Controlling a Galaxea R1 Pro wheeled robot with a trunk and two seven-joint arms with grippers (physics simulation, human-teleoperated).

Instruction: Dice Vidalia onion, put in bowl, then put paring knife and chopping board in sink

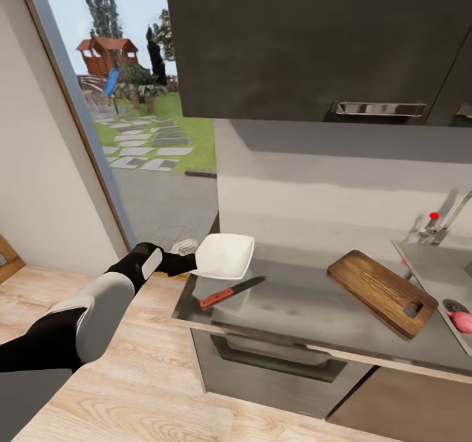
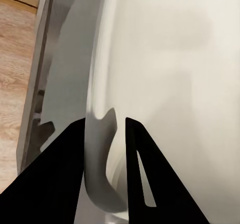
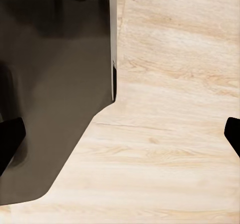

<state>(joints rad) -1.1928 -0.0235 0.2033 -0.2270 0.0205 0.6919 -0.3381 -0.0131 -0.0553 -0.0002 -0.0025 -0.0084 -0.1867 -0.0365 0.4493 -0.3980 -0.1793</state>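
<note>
White ceramic sits between the fingers of the left claw (image 2: pixel 105 149): in the left wrist view the two dark fingers straddle the rim of the bowl (image 1: pixel 225 256), close on either side of it, so it looks clamped on that rim, though actual contact is hard to confirm. From the head view the bowl stands at the left end of the counter (image 1: pixel 295 304), with the left arm reaching in from that end. The paring knife (image 1: pixel 231 292) lies just in front of the bowl, its red handle toward the counter's front edge, blade pointing right. Well to the right lies the chopping board (image 1: pixel 382 292), slot handle toward the sink (image 1: pixel 438 273), where the Vidalia onion (image 1: pixel 463 322) rests near the drain. The onion therefore lies far from the left claw, on the right arm's side. The right claw (image 3: pixel 120 134) hangs wide open, holding nothing, over the wood floor (image 3: pixel 175 109).
</note>
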